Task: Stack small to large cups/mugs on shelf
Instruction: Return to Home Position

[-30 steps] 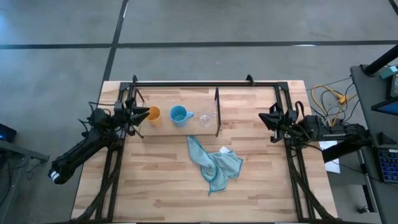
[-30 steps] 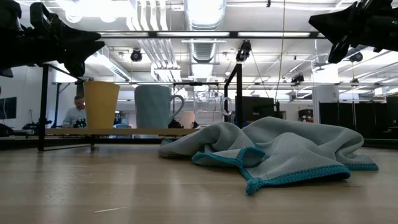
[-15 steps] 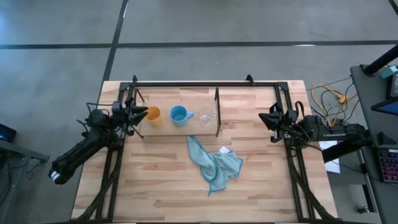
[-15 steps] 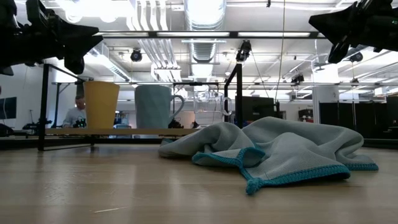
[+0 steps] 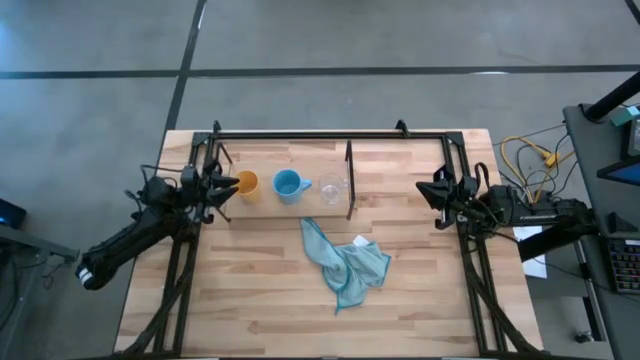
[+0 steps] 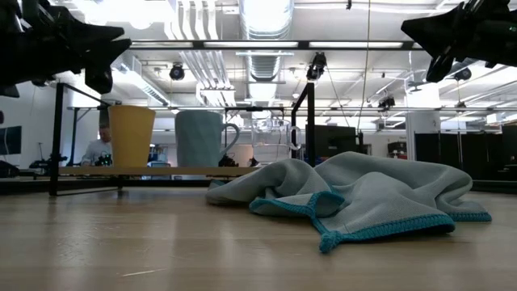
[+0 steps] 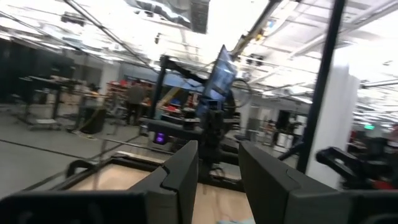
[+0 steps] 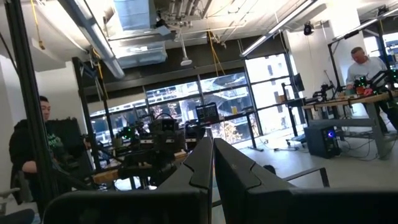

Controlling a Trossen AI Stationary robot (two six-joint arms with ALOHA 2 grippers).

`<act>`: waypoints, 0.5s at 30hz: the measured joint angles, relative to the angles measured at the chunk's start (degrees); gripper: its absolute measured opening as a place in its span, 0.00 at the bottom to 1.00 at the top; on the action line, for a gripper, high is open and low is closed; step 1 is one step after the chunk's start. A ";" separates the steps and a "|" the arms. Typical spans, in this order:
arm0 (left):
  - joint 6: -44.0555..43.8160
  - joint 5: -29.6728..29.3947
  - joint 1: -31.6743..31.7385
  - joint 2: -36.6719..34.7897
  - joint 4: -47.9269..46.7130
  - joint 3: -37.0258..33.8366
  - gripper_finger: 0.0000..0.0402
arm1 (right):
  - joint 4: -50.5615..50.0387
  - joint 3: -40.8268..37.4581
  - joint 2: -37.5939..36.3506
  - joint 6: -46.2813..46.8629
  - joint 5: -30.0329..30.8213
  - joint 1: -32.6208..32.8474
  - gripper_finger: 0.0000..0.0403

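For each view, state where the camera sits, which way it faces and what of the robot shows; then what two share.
High view: above the table, facing straight down; left hand by the shelf, right hand at the right side.
Low view: tabletop height, facing level across the cloth to the shelf; hands in upper corners.
Left wrist view: on left arm, facing the room past open fingers.
Right wrist view: on right arm, facing the room past shut fingers.
Shared: high and low both show yellow cup and blue mug.

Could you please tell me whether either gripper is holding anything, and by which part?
Nothing is held: the left gripper, near the yellow cup, is open and empty; the right gripper, at the table's right side, is shut on nothing.
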 joint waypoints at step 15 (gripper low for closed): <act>0.04 0.24 -13.59 -0.48 0.01 -0.02 0.26 | 0.00 0.00 0.00 0.00 0.00 0.00 0.02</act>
